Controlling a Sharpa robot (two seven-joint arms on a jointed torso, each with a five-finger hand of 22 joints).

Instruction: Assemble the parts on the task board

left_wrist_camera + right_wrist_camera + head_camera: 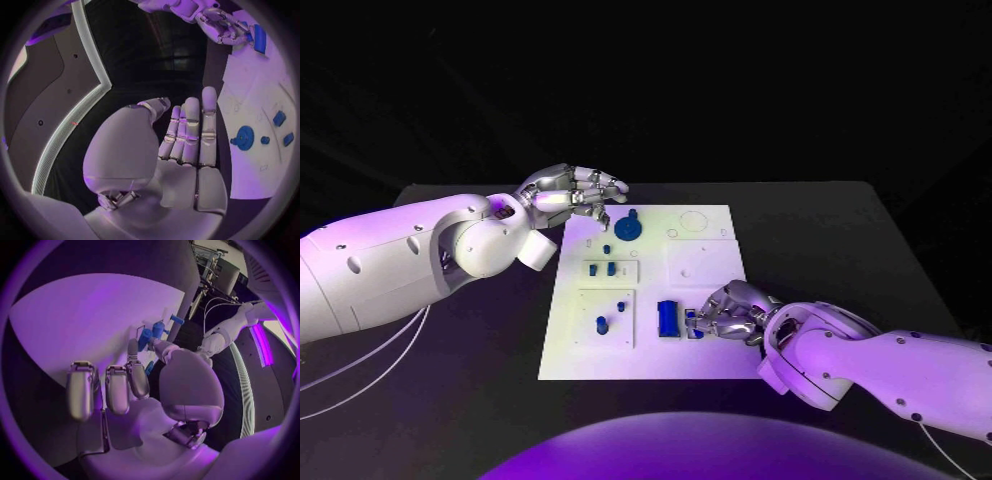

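board right half [704, 250] bare at the back; blue parts [629, 228] crowd left half | table [819, 230] open beyond

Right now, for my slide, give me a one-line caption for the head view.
Silver right hand works at a blue rectangular part on the white task board; silver left hand hovers at its far corner.

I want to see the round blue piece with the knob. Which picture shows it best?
The head view: the round blue part lies unblocked on the task board, beside the left hand. The left wrist view shows it too, but bent at the side. In the right wrist view I can't pick it out.
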